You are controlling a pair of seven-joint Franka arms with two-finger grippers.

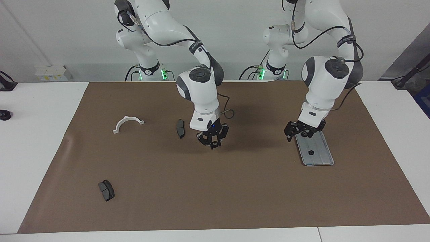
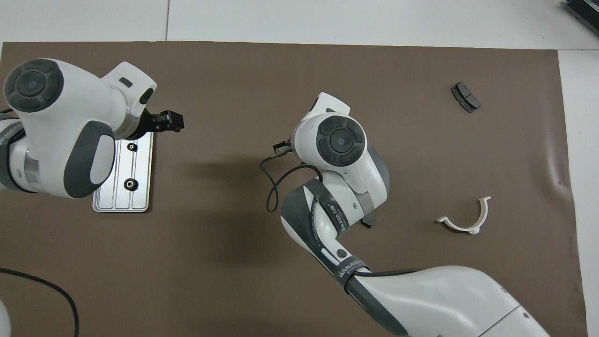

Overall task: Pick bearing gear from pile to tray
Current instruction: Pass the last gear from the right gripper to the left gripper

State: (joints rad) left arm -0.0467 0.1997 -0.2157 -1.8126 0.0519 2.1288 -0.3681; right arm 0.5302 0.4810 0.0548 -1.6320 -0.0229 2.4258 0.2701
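The silvery tray (image 1: 323, 158) (image 2: 114, 201) lies at the left arm's end of the mat. Two small black bearing gears (image 2: 132, 147) (image 2: 130, 184) rest in it; the facing view shows both gears. My left gripper (image 1: 304, 132) (image 2: 171, 121) hangs open and empty above the tray's edge toward the mat's middle. My right gripper (image 1: 212, 144) is in the air over the middle of the mat, its tips pinched on a small dark part that looks like a gear. In the overhead view its own wrist hides it.
What is left of the pile is a white half-ring (image 1: 128, 122) (image 2: 465, 220) and two dark brake pads. One pad (image 1: 180, 128) lies beside the right gripper. The other pad (image 1: 106, 190) (image 2: 465, 97) lies farthest from the robots, at the right arm's end.
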